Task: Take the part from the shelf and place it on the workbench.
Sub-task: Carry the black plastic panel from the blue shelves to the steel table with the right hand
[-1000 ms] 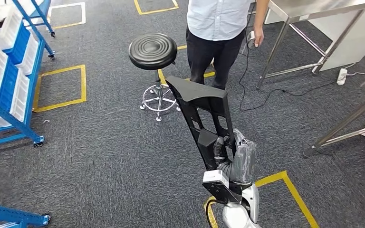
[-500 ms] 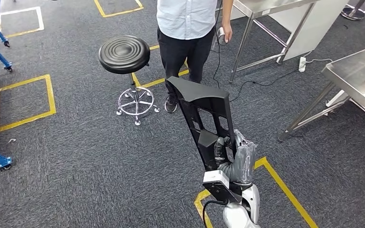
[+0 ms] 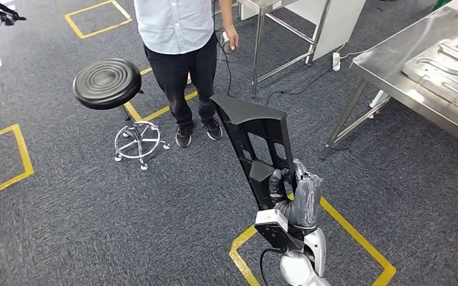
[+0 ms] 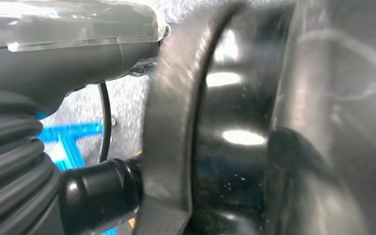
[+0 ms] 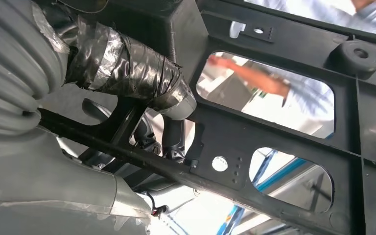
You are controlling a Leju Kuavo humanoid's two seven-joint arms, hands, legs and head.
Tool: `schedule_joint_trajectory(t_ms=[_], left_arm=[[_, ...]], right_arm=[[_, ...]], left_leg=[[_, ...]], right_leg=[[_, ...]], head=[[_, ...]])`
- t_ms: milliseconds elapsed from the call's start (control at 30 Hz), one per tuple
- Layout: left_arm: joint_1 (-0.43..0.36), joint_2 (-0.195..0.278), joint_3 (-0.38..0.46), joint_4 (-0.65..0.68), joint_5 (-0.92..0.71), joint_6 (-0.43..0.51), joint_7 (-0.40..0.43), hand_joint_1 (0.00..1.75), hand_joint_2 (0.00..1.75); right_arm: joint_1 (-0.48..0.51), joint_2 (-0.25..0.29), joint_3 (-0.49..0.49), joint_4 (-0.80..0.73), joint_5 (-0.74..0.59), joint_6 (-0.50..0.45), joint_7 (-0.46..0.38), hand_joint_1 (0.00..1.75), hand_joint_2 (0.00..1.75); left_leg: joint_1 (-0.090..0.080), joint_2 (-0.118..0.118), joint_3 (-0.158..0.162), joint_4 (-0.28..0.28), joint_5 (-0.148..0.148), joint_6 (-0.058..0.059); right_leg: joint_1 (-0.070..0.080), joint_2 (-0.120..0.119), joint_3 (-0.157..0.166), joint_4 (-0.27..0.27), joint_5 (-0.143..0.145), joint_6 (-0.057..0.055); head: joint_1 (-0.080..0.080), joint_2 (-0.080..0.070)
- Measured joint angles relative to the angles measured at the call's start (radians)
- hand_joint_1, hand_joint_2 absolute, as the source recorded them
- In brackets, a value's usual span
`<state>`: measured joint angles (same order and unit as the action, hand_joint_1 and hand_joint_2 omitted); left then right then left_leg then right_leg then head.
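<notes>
Head view: right hand point(image 3: 295, 196) grips the lower end of the long black part point(image 3: 256, 146), fingers wrapped around its frame, holding it upright above the grey carpet point(image 3: 83, 226). Part is in the air, well apart from the steel workbench point(image 3: 393, 74) at upper right, where a grey metal panel point(image 3: 447, 62) lies. A person point(image 3: 182, 53) stands beyond the part, just beside a black stool point(image 3: 107, 83). Yellow tape lines point(image 3: 346, 229) mark the carpet.

Left wrist view: left hand point(image 4: 54, 147) sits close against a glossy black surface; cannot tell how its fingers are set.

Right wrist view: taped thumb point(image 5: 127, 68) presses the black part point(image 5: 284, 132), dark fingers point(image 5: 174, 142) hooked through its frame.
</notes>
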<state>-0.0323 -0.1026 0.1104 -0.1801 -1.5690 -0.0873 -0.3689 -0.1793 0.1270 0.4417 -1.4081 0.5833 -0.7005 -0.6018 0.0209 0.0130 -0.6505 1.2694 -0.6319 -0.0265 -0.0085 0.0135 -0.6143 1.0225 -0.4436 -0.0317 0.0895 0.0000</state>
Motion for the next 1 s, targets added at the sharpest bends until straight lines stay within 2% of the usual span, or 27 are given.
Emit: schedule_joint_trajectory(t_ms=[33,67,133,167,200,233,300,333,400,433,467,500,533,567,600,633,700,733,767,833,900,967,1000], left_arm=[[0.0,0.0,-0.001,0.0,0.0,0.0,0.0,0.0,1.75],[-0.001,0.0,-0.003,0.0,0.0,0.0,0.0,0.0,1.75],[-0.001,0.0,-0.006,0.0,0.0,0.0,0.0,0.0,1.75],[-0.001,0.0,-0.008,0.0,0.0,-0.001,0.001,0.0,1.75],[-0.001,0.0,-0.009,0.0,0.0,-0.002,0.001,0.0,1.75],[-0.002,0.0,-0.01,0.0,0.0,-0.003,0.001,0.0,1.75],[-0.006,-0.001,-0.012,0.0,0.0,-0.005,0.001,0.0,1.75],[-0.008,-0.002,-0.013,0.0,0.0,-0.006,0.001,0.0,1.75],[-0.009,-0.004,-0.015,0.0,0.0,-0.006,0.0,0.0,1.75],[-0.007,-0.004,-0.015,0.0,0.0,-0.006,0.0,0.0,1.75],[-0.006,-0.004,-0.015,0.0,0.0,-0.006,0.0,0.0,1.75],[-0.004,-0.004,-0.016,0.0,0.0,-0.006,0.0,0.0,1.75],[-0.004,-0.004,-0.016,0.0,0.0,-0.006,0.0,0.0,1.75],[-0.004,-0.004,-0.017,0.0,0.0,-0.007,0.0,0.0,1.75],[-0.004,-0.004,-0.018,0.0,0.0,-0.007,0.0,0.0,1.75],[-0.005,-0.004,-0.019,0.0,0.0,-0.008,0.0,0.0,1.75],[-0.005,-0.004,-0.023,0.0,0.0,-0.008,0.0,0.0,1.75],[-0.005,-0.003,-0.024,0.0,0.0,-0.008,0.0,0.0,1.75],[-0.006,-0.003,-0.026,0.0,0.0,-0.008,0.0,0.0,1.75],[-0.01,-0.002,-0.028,0.0,0.0,-0.007,0.001,0.0,1.75],[-0.01,0.0,-0.032,0.0,0.0,-0.007,0.001,0.0,1.75],[-0.007,0.0,-0.036,0.0,0.0,-0.006,0.0,0.0,1.75],[-0.006,0.0,-0.037,0.0,0.0,-0.006,-0.001,0.0,1.75]], right_arm=[[0.001,0.0,0.0,0.001,0.0,0.0,0.0,1.75,1.75],[0.002,0.0,0.0,0.003,0.0,0.0,0.0,1.75,1.75],[0.002,0.0,0.0,0.004,0.0,0.0,0.0,1.75,1.75],[0.001,0.0,0.0,0.005,0.0,0.0,0.0,1.75,1.75],[0.0,0.0,0.0,0.005,0.0,0.0,-0.001,1.75,1.75],[-0.001,0.0,0.0,0.005,0.0,0.0,-0.001,1.75,1.75],[-0.002,0.0,0.001,0.005,-0.001,0.0,0.0,1.75,1.75],[0.0,0.0,0.001,0.005,-0.001,0.0,0.0,1.75,1.75],[0.0,-0.001,0.001,0.005,-0.002,-0.001,0.0,1.75,1.75],[0.0,-0.001,0.001,0.006,-0.003,-0.001,0.0,1.75,1.75],[0.0,-0.001,0.001,0.006,-0.004,0.0,0.0,1.75,1.75],[0.0,-0.001,0.001,0.007,-0.005,0.0,0.0,1.75,1.75],[0.002,-0.002,0.001,0.008,-0.005,0.0,0.0,1.75,1.75],[0.003,-0.002,0.001,0.009,-0.006,0.0,-0.001,1.75,1.75],[0.004,-0.002,0.001,0.01,-0.005,0.0,-0.002,1.75,1.75],[0.004,-0.002,0.001,0.01,-0.005,0.0,-0.003,1.75,1.75],[0.001,-0.002,0.001,0.01,-0.005,0.0,-0.008,1.75,1.75],[0.001,-0.001,0.001,0.01,-0.005,0.0,-0.01,1.75,1.75],[0.0,-0.001,0.001,0.01,-0.005,0.0,-0.011,1.75,1.75],[0.001,-0.001,0.001,0.01,-0.005,0.0,-0.012,1.75,1.75],[-0.001,0.0,0.001,0.01,-0.005,0.0,-0.013,1.75,1.75],[-0.003,0.001,0.001,0.01,-0.005,-0.001,-0.013,1.75,1.75],[-0.003,0.001,0.001,0.011,-0.005,0.0,-0.013,1.75,1.75]], left_leg=[[0.0,-0.003,-0.018,0.025,0.005,0.0],[0.0,-0.004,-0.018,0.01,0.029,0.0],[0.002,-0.019,0.023,-0.106,0.108,0.004],[0.004,-0.036,0.046,-0.167,0.133,0.007],[0.005,-0.052,0.062,-0.209,0.147,0.01],[0.004,-0.063,0.069,-0.227,0.147,0.014],[0.002,-0.057,0.073,-0.232,0.146,0.025],[0.002,-0.048,0.076,-0.236,0.149,0.032],[0.006,-0.029,0.081,-0.245,0.154,0.047],[0.005,-0.018,0.082,-0.247,0.154,0.052],[0.004,-0.007,0.082,-0.248,0.153,0.055],[0.003,0.005,0.083,-0.248,0.152,0.056],[0.002,0.017,0.083,-0.248,0.15,0.055],[0.002,0.029,0.085,-0.247,0.148,0.054],[0.002,0.041,0.088,-0.247,0.146,0.052],[0.002,0.051,0.093,-0.247,0.142,0.049],[-0.003,0.069,0.101,-0.247,0.135,0.038],[-0.006,0.076,0.104,-0.248,0.132,0.032],[-0.009,0.084,0.107,-0.25,0.13,0.026],[-0.008,0.092,0.114,-0.252,0.125,0.016],[-0.005,0.058,0.1,-0.21,0.093,0.008],[-0.003,0.012,0.043,-0.091,0.031,0.005],[-0.003,0.002,0.008,-0.025,0.008,0.004]], right_leg=[[0.001,0.014,0.0,0.002,-0.001,0.0],[0.002,0.029,0.001,0.004,-0.002,0.0],[0.001,0.058,0.001,0.011,-0.006,0.005],[0.002,0.071,-0.001,0.017,-0.008,0.009],[0.002,0.082,-0.005,0.022,-0.01,0.014],[0.002,0.091,-0.009,0.024,-0.01,0.021],[0.0,0.105,-0.015,0.022,-0.006,0.035],[0.001,0.096,-0.015,0.024,-0.008,0.04],[0.002,0.048,-0.036,0.068,-0.037,0.05],[0.0,0.019,-0.061,0.122,-0.065,0.053],[-0.001,0.003,-0.094,0.185,-0.095,0.057],[-0.004,-0.003,-0.124,0.244,-0.116,0.06],[-0.005,-0.005,-0.143,0.279,-0.122,0.062],[-0.006,-0.007,-0.141,0.275,-0.109,0.063],[-0.006,-0.014,-0.119,0.233,-0.08,0.062],[-0.006,-0.03,-0.082,0.164,-0.047,0.06],[0.003,-0.067,-0.022,0.049,-0.01,0.05],[0.008,-0.075,-0.011,0.024,-0.008,0.044],[0.012,-0.072,-0.012,0.021,-0.011,0.038],[0.009,-0.05,-0.01,0.015,-0.008,0.027],[0.001,-0.03,-0.004,0.008,-0.004,0.013],[0.0,-0.009,-0.002,0.006,-0.003,0.004],[0.002,0.003,-0.002,0.006,-0.003,0.001]], head=[[0.0,0.0],[0.0,0.0],[0.0,0.0],[0.0,0.0],[0.0,0.0],[0.0,0.0],[0.0,0.0],[0.0,0.0],[0.003,0.0],[0.005,0.0],[0.006,0.0],[0.006,0.0],[0.006,0.0],[0.006,0.0],[0.006,0.0],[0.006,0.0],[0.006,0.0],[0.005,0.0],[0.005,0.0],[0.004,0.0],[0.004,0.0],[0.002,0.0],[0.002,0.0]])
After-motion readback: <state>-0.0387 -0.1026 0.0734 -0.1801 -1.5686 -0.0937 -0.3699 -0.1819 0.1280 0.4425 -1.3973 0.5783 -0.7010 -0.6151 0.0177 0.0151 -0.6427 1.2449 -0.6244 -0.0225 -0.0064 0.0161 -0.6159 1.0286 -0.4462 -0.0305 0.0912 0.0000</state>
